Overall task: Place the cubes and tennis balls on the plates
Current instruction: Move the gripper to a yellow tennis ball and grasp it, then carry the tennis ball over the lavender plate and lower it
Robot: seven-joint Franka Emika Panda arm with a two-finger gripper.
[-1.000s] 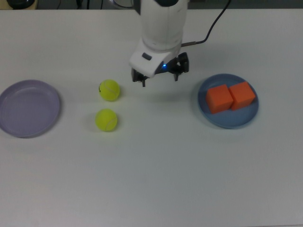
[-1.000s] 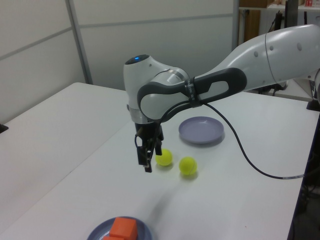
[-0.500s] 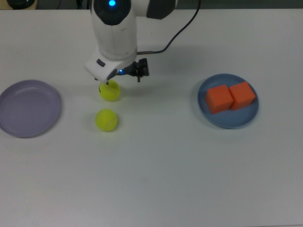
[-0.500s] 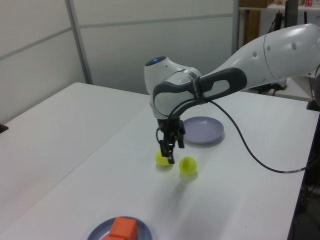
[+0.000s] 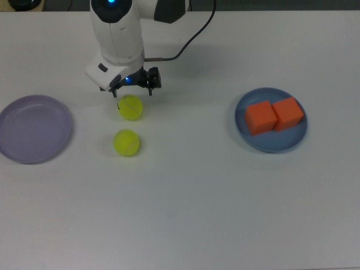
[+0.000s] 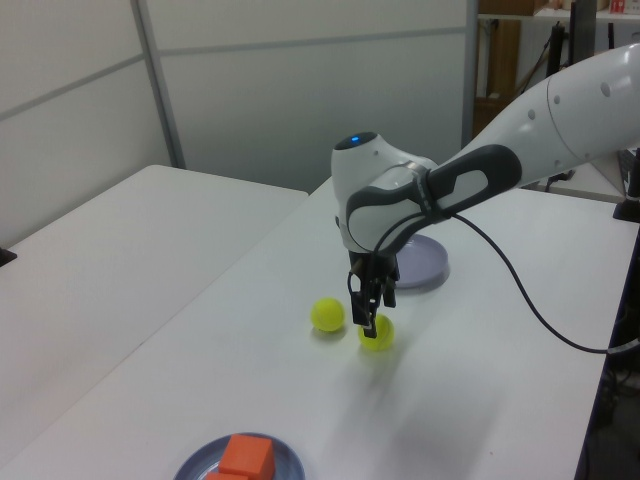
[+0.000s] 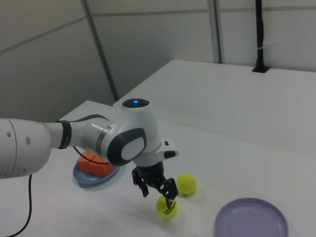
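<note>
Two orange cubes (image 5: 260, 117) (image 5: 287, 113) lie side by side on the blue plate (image 5: 270, 143) (image 7: 84, 180), which the right view shows behind the arm. The lavender plate (image 5: 34, 128) (image 6: 420, 275) (image 7: 252, 222) holds nothing. Two yellow-green tennis balls rest on the table between the plates. My gripper (image 5: 134, 91) (image 6: 366, 322) (image 7: 159, 193) hangs open just above the ball nearer the arm's base (image 5: 130, 107) (image 6: 379, 337) (image 7: 167, 207), with nothing between its fingers. The other ball (image 5: 126, 142) (image 6: 327, 314) (image 7: 186, 183) sits one ball-width away.
The white table (image 5: 197, 202) stretches wide around the objects. The arm's black cable (image 5: 188, 45) trails over the table's far side in the top view. Grey wall panels stand beyond the table in the left and right views.
The gripper has travelled from the middle of the table toward the top view's left, and now hovers over the ball nearer the arm's base. Balls, cubes and plates have not moved.
</note>
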